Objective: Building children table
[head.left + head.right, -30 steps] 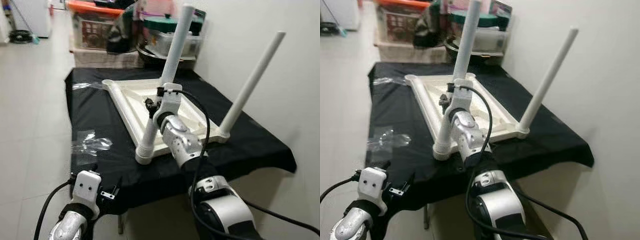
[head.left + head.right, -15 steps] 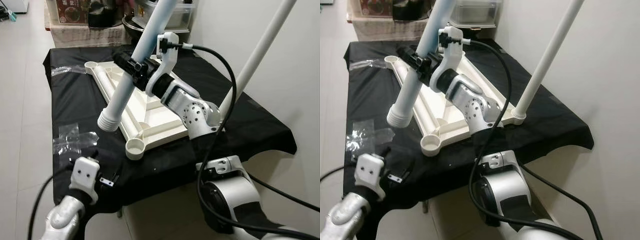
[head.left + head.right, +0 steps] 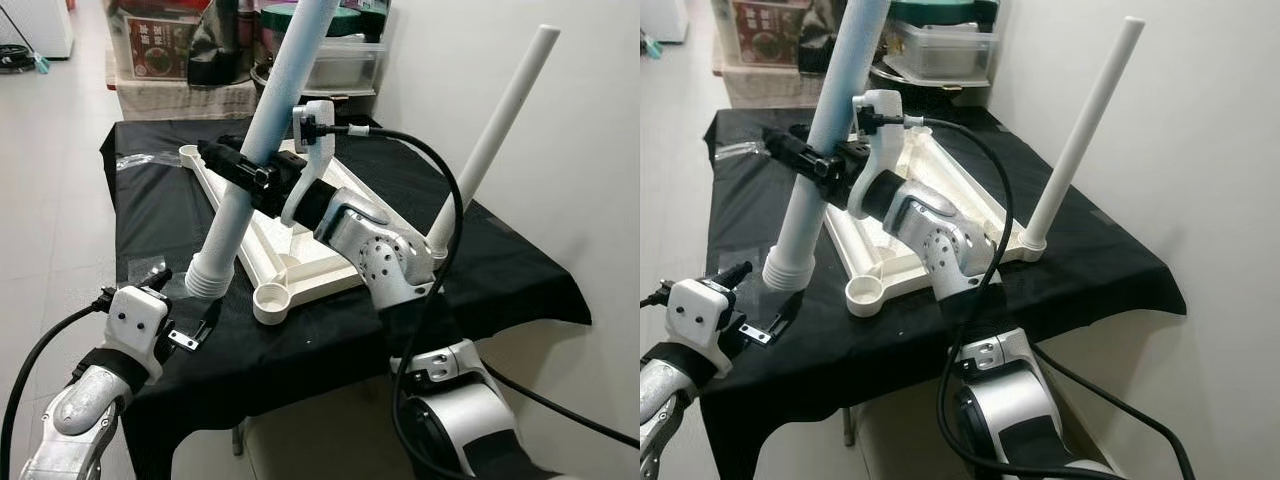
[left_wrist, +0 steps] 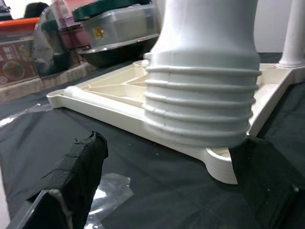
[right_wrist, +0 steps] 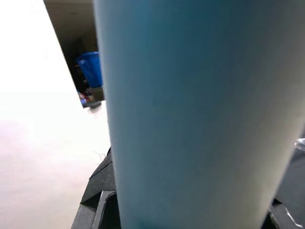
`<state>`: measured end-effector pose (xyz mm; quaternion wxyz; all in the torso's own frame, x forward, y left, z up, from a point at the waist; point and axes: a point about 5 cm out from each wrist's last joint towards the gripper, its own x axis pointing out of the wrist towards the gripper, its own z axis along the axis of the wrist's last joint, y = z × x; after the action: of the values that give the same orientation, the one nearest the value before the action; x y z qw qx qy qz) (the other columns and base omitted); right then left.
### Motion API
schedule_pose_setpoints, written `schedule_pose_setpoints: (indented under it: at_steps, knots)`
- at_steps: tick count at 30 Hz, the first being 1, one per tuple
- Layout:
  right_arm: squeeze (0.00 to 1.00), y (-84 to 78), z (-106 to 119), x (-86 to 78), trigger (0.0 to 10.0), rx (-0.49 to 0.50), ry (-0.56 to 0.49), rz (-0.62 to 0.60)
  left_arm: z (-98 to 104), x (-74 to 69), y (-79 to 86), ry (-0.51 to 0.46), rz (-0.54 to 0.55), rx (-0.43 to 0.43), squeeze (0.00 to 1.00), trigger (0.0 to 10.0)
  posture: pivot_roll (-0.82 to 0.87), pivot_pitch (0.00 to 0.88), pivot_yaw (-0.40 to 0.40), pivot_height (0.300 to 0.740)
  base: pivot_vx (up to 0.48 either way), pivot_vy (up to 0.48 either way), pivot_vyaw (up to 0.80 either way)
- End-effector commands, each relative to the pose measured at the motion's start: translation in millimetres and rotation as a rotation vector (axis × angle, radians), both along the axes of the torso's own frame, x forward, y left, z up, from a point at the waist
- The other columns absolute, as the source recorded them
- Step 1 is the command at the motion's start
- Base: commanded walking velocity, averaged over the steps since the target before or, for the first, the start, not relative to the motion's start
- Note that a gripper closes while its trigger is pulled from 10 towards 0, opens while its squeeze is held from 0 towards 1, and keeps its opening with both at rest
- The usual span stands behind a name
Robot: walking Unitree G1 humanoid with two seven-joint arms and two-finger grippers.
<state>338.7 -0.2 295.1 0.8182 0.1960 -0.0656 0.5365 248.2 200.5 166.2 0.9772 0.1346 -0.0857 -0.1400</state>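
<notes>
We held the white leg [image 3: 262, 140], right gripper [image 3: 247, 170] clenched round it, to the left of the tabletop's empty socket [image 3: 272, 299] for seating; left gripper [image 4: 171, 191] hung open beside it.

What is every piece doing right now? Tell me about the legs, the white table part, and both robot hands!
Held table leg: tilted, lifted off the tabletop, ribbed end down.
Fitted table leg: standing in its corner socket.
Tabletop: upside down on the black cloth.
Empty corner socket: open, nothing in it.
Right gripper: shut on the held table leg.
Left gripper: open, near the ribbed end.
</notes>
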Motion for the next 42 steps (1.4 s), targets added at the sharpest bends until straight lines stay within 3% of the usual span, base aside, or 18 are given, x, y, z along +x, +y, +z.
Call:
schedule_pose_setpoints:
  at_steps: [1,4,6,9,18,19,33,34,35,36,37,38,42]
  knots:
    - [0.0,6.6,-12,-4.9,10.0,-0.041,0.035,0.045,4,3.8,-11.4,-0.004,-0.067,-0.018,0.0,10.0,0.14,0.0,-0.127,0.74,0.0,0.0,0.0]
    - [0.0,8.7,-14,-7.7,10.0,-0.046,0.034,0.056,1,4.3,-18.1,0.019,-0.109,-0.018,0.0,10.0,0.14,0.0,-0.126,0.74,0.0,0.0,0.0]
    - [0.0,12.7,-17,-11.1,10.0,-0.055,0.03,0.063,-10,1.9,-40.8,0.09,-0.245,-0.002,0.0,10.0,0.13,0.0,-0.118,0.74,0.0,0.0,0.0]
    - [0.0,12.4,-16,-10.6,10.0,-0.054,0.028,0.056,-12,0.5,-45.6,0.1,-0.271,0.004,0.0,10.0,0.13,0.0,-0.117,0.74,0.0,0.0,0.0]
    - [0.0,11.8,-16,-14.8,10.0,-0.05,0.028,0.075,-8,6.9,-38.7,0.071,-0.217,-0.01,0.0,10.0,0.13,0.0,-0.121,0.74,0.0,0.0,0.0]
    - [0.0,11.8,-16,-15.3,10.0,-0.05,0.03,0.076,-8,6.7,-37.6,0.069,-0.212,-0.018,0.0,0.0,0.13,0.0,-0.121,0.74,0.0,0.0,0.0]
    - [0.0,11.2,-16,-16.4,10.0,-0.041,0.031,0.071,-7,2.7,-37.5,0.036,-0.211,-0.012,0.0,0.0,0.13,0.0,-0.12,0.74,0.0,0.0,0.0]
    - [1.0,10.5,-16,-16.3,10.0,-0.031,0.034,0.072,-8,4.1,-37.4,0.048,-0.205,-0.01,0.0,0.0,0.13,0.0,-0.12,0.74,0.0,0.0,0.0]
    - [1.0,9.8,-16,-16.1,10.0,-0.021,0.039,0.073,-8,4.9,-37.5,0.058,-0.205,-0.008,0.0,0.0,0.13,0.0,-0.121,0.74,0.0,0.0,0.0]
    - [1.0,8.6,-15,-15.5,10.0,-0.005,0.046,0.077,-9,5.5,-37.2,0.067,-0.202,0.002,0.0,4.2,0.13,0.0,-0.121,0.74,0.0,0.0,0.0]
    - [1.0,7.8,-14,-15.1,10.0,0.005,0.05,0.079,-9,5.7,-37.0,0.071,-0.201,0.008,0.0,4.2,0.13,0.0,-0.121,0.74,0.0,0.0,0.0]
    - [1.0,6.8,-13,-14.8,10.0,0.013,0.048,0.082,-8,5.3,-37.7,0.065,-0.21,0.006,0.0,10.0,0.13,0.0,-0.121,0.74,0.0,0.0,0.0]
    - [1.0,3.3,-9,-14.3,10.0,0.038,0.025,0.101,-3,2.5,-40.4,0.047,-0.251,0.0,0.0,10.0,0.13,0.0,-0.122,0.74,0.0,0.0,0.0]
